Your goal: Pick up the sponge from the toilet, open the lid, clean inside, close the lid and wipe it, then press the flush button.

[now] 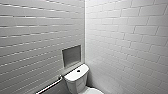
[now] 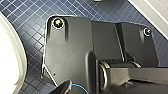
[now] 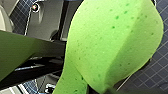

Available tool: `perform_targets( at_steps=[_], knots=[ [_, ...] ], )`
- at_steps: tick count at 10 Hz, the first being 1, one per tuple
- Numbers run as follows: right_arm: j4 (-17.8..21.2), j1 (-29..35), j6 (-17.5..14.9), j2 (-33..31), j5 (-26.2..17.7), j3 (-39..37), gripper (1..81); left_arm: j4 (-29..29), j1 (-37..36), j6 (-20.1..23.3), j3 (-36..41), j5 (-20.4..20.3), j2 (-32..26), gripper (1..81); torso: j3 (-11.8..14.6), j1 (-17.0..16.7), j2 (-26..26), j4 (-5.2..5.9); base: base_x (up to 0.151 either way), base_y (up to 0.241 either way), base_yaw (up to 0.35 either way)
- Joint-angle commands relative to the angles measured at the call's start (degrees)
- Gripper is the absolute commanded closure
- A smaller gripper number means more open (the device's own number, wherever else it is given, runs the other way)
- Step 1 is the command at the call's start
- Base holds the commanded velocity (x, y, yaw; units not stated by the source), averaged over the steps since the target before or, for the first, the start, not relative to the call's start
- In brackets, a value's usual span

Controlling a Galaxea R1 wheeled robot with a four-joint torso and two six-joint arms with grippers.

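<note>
Green sponge in right fingers' grip over blue floor tiles; flush button atop white tank, walls close around.

Looking at a bright green rounded foam sponge: soft, matt, pitted with tiny pores. Seeing glossy white glazed rectangular wall tiles catching streaks of light. Noting a smooth, faintly shiny white ceramic tank top, a polished metal grab rail, and small dark blue square floor tiles gleaming slightly between pale matt grout lines.

white tiled walls carry a grey niche above a metal rail; floor tiles are dark blue.
</note>
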Motion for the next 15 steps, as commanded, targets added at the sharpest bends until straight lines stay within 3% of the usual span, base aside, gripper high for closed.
perform_targets(
  at_steps=[1, 5, 15],
  knots=[
    [-0.02, 2.21, 0.04, 0.08, -3.39, 0.26, 81.1, 0.52, -3.23, 0.14, 0.1, 3.34, -0.18, 1.0, 0.0, 0.0, 0.0, 0.0, 0.0, 0.0, 0.0],
    [0.07, 2.21, 0.04, -0.01, -3.48, 0.17, 81.1, 0.43, -3.23, 0.14, 0.19, 3.25, -0.27, 1.0, 0.02, -0.09, -0.02, 0.0, 0.039, 0.0, 0.0],
    [0.07, 2.04, 0.13, -0.01, -3.39, 0.34, 81.1, 0.43, -3.23, 0.14, 0.28, 3.25, -0.27, 1.0, 0.04, -0.15, 0.02, 0.0, 0.107, 0.0, 0.0]
  ],
)
